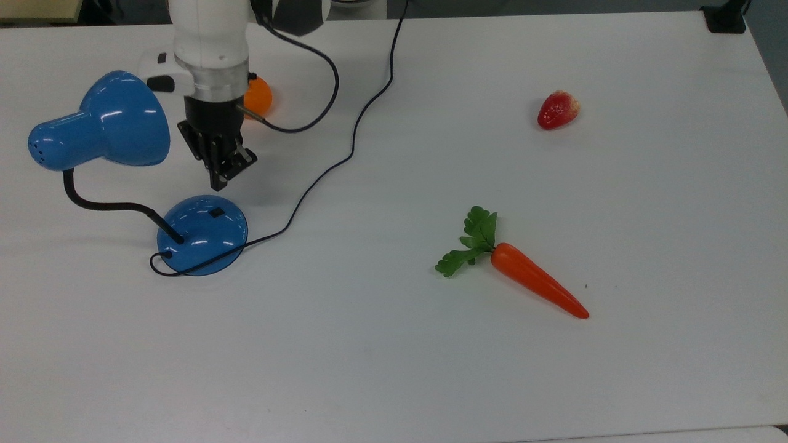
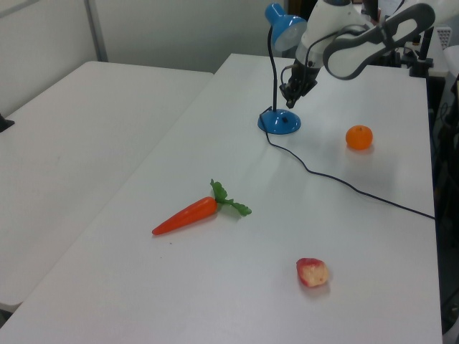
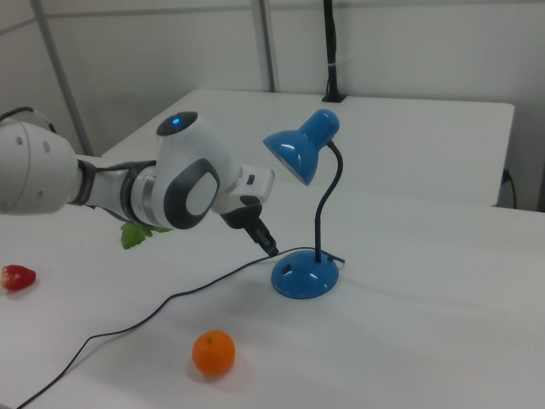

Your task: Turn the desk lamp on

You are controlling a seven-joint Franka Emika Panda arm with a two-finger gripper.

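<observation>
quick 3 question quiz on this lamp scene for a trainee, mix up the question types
1. True or false: the gripper is pressing the switch on the desk lamp.
2. In the top view, which lies nearest the carrot? A orange B strawberry C lamp shade
3. Fill in: the lamp's black cord runs off the table's ___ edge in the top view.

Key: 1 false, it hangs just short of the base. 2 B. 3 top.

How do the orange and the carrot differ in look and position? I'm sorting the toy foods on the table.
The orange is a plain round ball; the carrot is long, tapers to a point and carries green leaves. In the top view the orange sits near the table's far edge, partly hidden behind the arm, while the carrot lies in the open toward the middle. The orange is nearer the desk lamp than the carrot. Both are orange and rest on the white table.
</observation>
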